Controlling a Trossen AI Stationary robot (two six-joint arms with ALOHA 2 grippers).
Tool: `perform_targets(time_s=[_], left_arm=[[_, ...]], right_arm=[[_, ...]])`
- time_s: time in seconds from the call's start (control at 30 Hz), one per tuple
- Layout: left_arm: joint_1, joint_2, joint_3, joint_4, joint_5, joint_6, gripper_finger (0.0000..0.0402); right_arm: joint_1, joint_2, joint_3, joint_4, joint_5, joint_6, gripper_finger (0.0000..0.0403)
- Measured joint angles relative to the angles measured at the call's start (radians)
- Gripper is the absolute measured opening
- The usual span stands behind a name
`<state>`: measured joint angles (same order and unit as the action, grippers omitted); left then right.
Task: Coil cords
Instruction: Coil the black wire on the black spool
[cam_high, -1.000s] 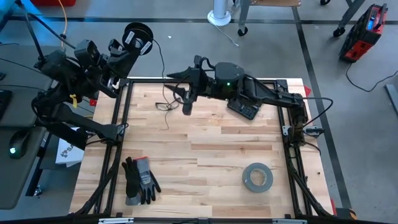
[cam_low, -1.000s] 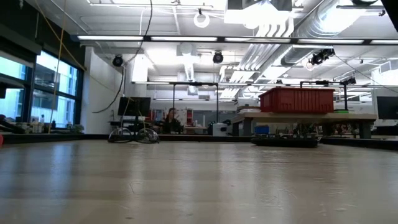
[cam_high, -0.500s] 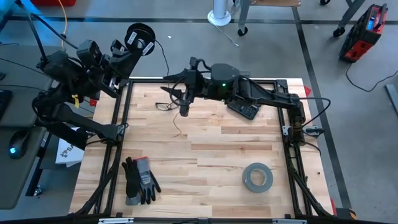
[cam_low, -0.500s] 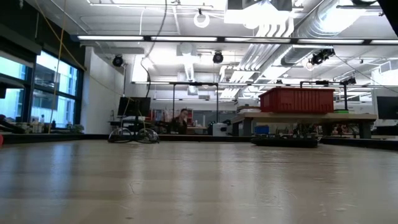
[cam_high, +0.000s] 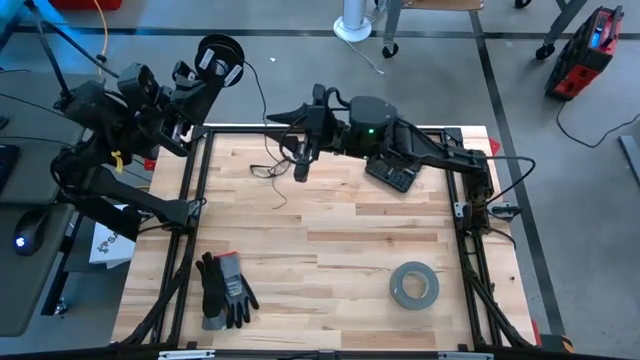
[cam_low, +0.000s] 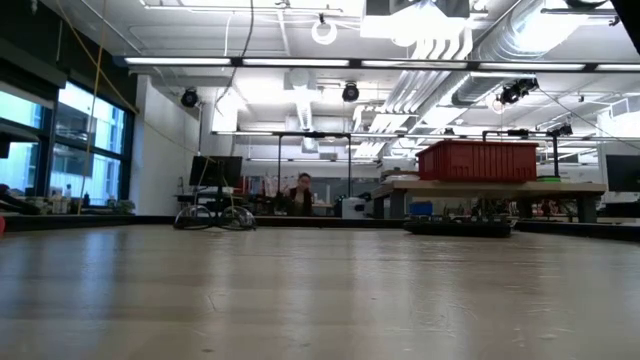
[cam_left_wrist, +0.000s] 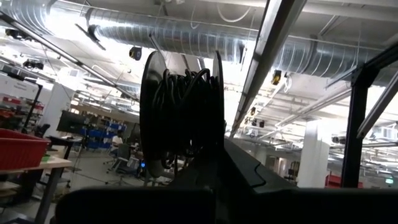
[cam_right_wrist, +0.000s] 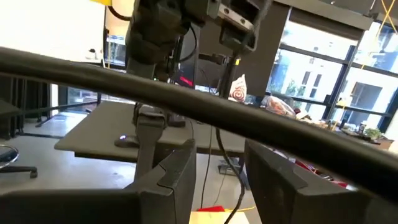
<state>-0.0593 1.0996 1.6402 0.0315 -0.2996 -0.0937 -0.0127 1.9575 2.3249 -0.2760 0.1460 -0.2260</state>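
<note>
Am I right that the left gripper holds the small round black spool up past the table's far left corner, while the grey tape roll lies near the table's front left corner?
Not quite: the high view shows the grey tape roll near the front right of the wooden table; the dark work gloves lie front left. The left gripper does hold the small round black spool past the far left corner.

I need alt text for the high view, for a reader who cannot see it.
The left hand holds a black spool beyond the wooden table's far-left corner; the right hand hovers over thin cord nearby. Black gloves and grey tape roll lie near.
</note>
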Motion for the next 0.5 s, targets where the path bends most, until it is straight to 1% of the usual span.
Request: perform_targets(time_s=[0.23, 0.4, 0.5], left_arm=[[0.000, 0.000, 0.000, 0.000, 0.000, 0.000, 0.0001], [0.000, 0.000, 0.000, 0.023, 0.000, 0.000, 0.0001], [0.000, 0.000, 0.000, 0.023, 0.000, -0.005, 0.0001]], right_arm=[[0.002, 0.002, -0.001, -0.018, 0.002, 0.000, 0.0127], [0.002, 0.004, -0.001, -0.011, 0.008, 0.013, 0.0104], [0.002, 0.008, -0.001, 0.000, 0.009, 0.016, 0.0099]])
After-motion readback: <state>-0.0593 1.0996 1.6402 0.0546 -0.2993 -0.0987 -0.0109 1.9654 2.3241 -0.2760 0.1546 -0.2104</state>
